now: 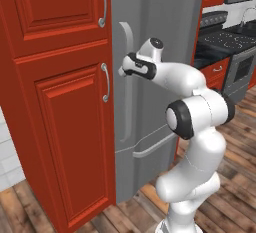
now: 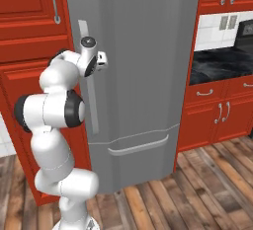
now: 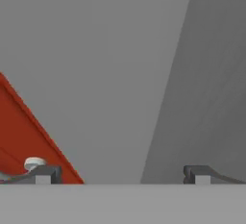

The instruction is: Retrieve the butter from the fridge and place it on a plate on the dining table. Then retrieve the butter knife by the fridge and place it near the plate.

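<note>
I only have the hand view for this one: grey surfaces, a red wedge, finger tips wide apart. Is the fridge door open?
Observer: No. The right base view shows the fridge fully shut, both the door and the lower drawer.
Operator: Where is the claw, then?
Observer: In the left base view the claw is at the upper part of the long vertical handle. I cannot tell whether it touches.
Operator: And the red wedge?
Observer: That is a tall red cabinet, which stands right beside the fridge on the handle side.
</note>
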